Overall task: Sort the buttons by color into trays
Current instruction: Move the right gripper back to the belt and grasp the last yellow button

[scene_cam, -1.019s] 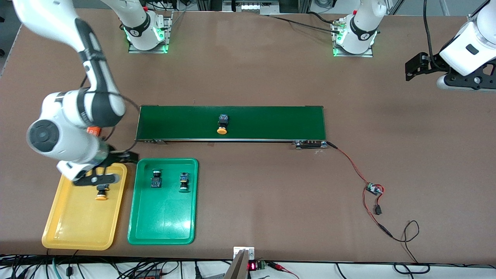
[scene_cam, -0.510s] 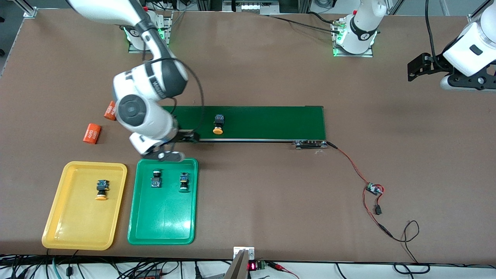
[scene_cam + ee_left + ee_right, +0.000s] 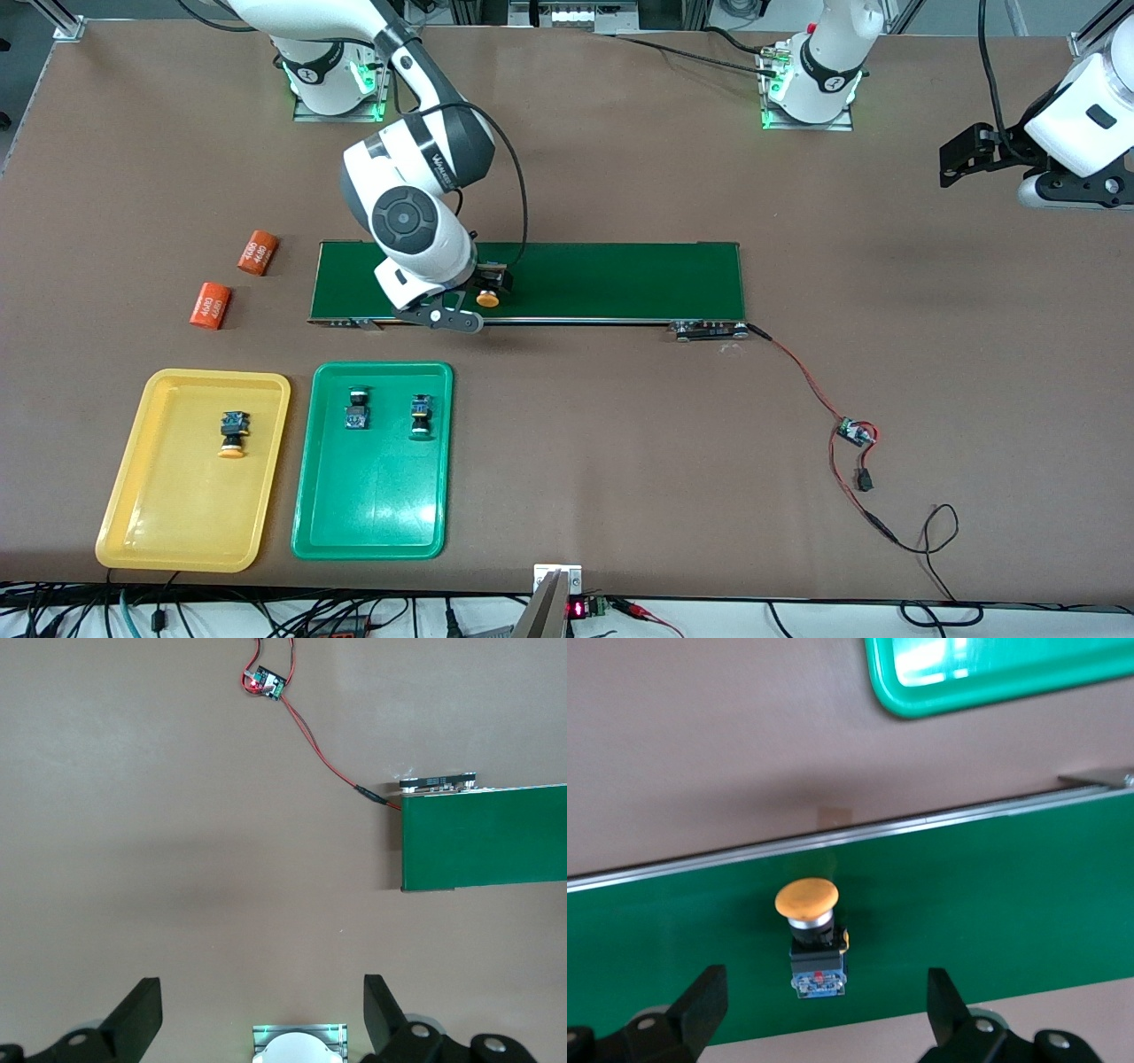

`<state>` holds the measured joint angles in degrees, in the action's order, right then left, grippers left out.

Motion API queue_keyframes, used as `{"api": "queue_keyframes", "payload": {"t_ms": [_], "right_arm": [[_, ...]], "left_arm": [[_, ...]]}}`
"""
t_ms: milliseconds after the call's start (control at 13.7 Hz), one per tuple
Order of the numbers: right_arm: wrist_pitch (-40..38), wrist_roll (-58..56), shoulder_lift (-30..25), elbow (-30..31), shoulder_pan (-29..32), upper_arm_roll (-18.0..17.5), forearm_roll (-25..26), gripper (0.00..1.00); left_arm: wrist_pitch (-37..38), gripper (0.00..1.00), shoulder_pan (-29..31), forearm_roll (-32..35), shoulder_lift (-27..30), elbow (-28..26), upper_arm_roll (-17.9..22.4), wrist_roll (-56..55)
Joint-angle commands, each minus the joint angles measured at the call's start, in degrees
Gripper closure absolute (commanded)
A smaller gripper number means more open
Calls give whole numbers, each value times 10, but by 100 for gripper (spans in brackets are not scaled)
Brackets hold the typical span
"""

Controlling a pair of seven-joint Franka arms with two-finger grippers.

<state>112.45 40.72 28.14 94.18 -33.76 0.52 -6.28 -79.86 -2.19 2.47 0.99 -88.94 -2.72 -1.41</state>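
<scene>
- While hovering over the long dark green conveyor belt, the right gripper is held open above the yellow-capped push-button switch; centring both fingers on its body should help.
- The left gripper is waiting, open, over bare table.

You see a dark green belt on a brown table. The button on the belt has a yellow-orange cap, a black body and a blue base. The yellow tray holds a button with a yellow-orange cap and a black body. The green tray holds two black-and-blue buttons. Two orange cylinders carry light "4680" lettering. Both arms are white with black joints; the right gripper and the left gripper have black fingers. The wire is red and black.
</scene>
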Motion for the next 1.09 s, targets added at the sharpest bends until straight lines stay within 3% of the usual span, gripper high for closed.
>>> {"api": "queue_keyframes", "payload": {"t_ms": [0,801,873,946,1019], "right_arm": [[43,7,-24,67,-8,4,-2,0],[146,6,-27,160,-8,-6,3,0],[146,6,-30,164,-8,-6,3,14],[144,6,-33,166,-7,-6,3,39],[141,8,-35,166,-6,-6,2,55]], "left_arm": [[12,0,3,-8,-6,16,0,11],[13,0,4,-7,-6,16,0,11],[13,0,4,-8,-6,16,0,11],[13,0,3,-8,-6,16,0,11],[13,0,4,-8,-6,16,0,11]]}}
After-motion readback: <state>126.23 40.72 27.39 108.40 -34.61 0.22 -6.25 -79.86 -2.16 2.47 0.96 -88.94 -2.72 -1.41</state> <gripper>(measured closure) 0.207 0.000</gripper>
